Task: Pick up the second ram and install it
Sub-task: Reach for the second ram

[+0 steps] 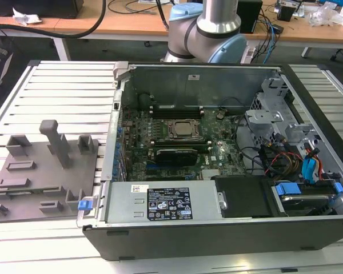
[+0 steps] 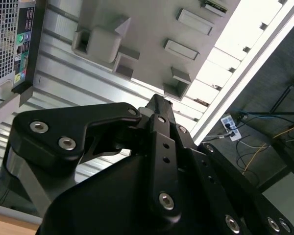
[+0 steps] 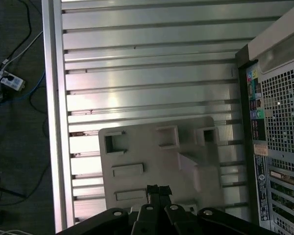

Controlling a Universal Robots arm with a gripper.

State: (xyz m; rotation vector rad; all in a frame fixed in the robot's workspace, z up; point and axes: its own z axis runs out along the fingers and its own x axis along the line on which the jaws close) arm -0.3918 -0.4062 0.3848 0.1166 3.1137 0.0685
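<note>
the tool (image 3: 158,188), closed tight with nothing in it, hangs over the grey holder (image 1: 51,188) at nine o'clock of the open computer (image 1: 217,240) in the exterior view, likely because the green ram (image 2: 214,5) sits at that holder's edge.

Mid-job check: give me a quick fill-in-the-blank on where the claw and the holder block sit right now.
1. In the first wrist view the claw hangs above the ___ holder block.
2. In the exterior view the holder block rests on the slatted table, on that view's ___ of the computer case.
3. The computer case lies with its side ___, so the motherboard shows.

Missing words: grey; left; open.
</note>
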